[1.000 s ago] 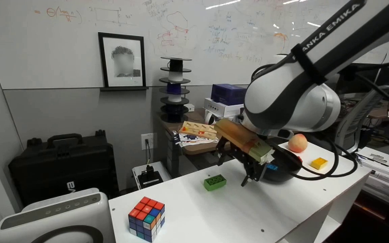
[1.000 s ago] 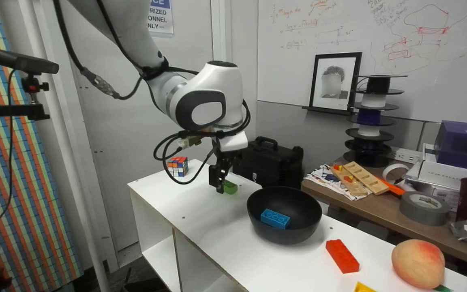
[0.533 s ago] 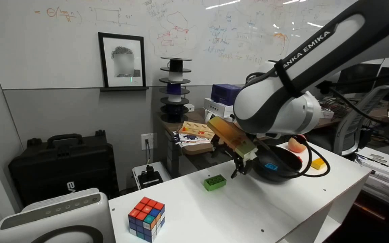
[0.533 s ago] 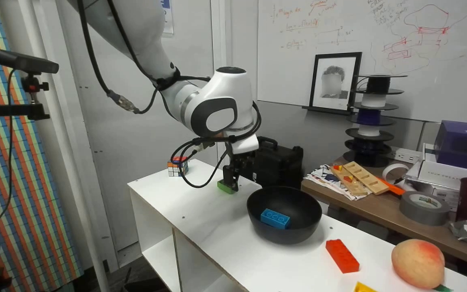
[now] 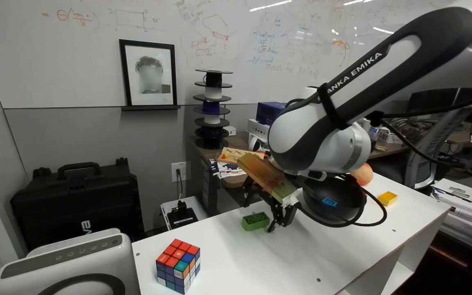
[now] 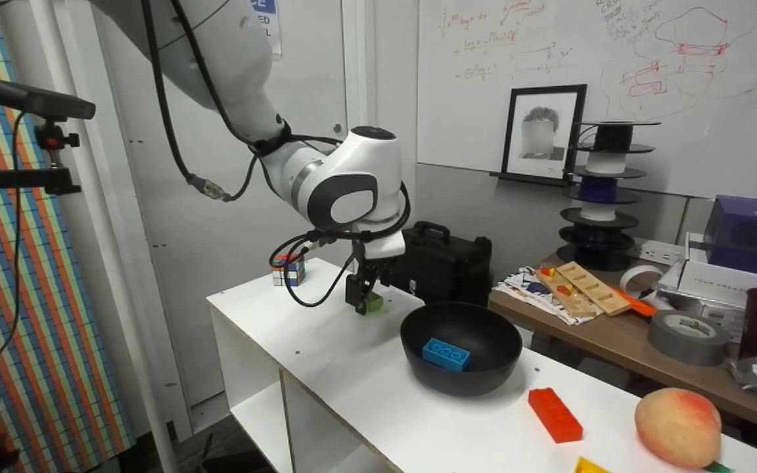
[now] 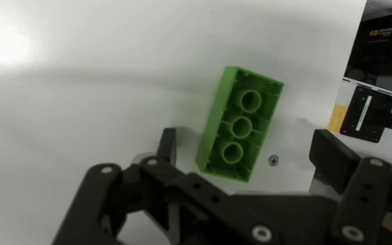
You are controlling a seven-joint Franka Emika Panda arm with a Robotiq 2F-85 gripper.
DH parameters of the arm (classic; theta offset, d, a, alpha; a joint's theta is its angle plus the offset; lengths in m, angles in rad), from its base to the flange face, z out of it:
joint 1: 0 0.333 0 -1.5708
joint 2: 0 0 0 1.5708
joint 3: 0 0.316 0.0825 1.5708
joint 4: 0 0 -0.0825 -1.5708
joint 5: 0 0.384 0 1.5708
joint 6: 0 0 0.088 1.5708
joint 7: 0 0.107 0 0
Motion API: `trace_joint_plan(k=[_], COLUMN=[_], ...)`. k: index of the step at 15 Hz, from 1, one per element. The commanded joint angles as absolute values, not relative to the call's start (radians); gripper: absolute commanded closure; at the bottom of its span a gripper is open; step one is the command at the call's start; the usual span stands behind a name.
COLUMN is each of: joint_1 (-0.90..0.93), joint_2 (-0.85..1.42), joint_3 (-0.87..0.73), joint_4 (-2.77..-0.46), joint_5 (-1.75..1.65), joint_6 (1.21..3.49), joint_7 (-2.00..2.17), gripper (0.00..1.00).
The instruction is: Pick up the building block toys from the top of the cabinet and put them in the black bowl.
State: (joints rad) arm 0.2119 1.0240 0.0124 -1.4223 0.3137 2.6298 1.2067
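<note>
The green block (image 7: 242, 126) lies hollow side up on the white cabinet top (image 5: 236, 262). It also shows in both exterior views (image 5: 255, 221) (image 6: 374, 303). My gripper (image 7: 244, 139) is open and empty, low over the top. In the wrist view, its fingers stand on either side of the block's near half, closer on the left, with a gap on both sides. The blue block (image 6: 445, 355) lies in the black bowl (image 6: 497, 328). The yellow block (image 5: 387, 198) lies beyond the bowl and is cut off in an exterior view (image 6: 589, 466).
A red block (image 6: 554, 415) and a peach-like orange ball (image 6: 677, 427) lie on the cabinet beyond the bowl. A puzzle cube (image 5: 178, 266) stands at the cabinet's other end. The arm's cables (image 5: 363, 225) hang by the bowl. A cluttered brown desk (image 6: 516, 318) stands behind.
In an exterior view my gripper has moved left and down to the green block, staying open. The green block has shifted slightly left in the last half second.
</note>
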Motion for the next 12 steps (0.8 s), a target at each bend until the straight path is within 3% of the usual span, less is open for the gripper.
trace_joint_plan(k=[1,2,9,12], joint_1=[0.186,0.178,0.171,0.173], joint_2=[1.063,1.066,1.031,1.001], joint_3=[0.048,0.059,0.086,0.081], joint_4=[-1.348,-1.342,-1.372,-1.407], joint_5=[0.316,0.32,0.326,0.326], joint_6=[2.566,2.553,2.484,2.458], joint_7=[1.19,1.18,1.166,1.179], gripper=[0.1,0.27,0.82,0.89])
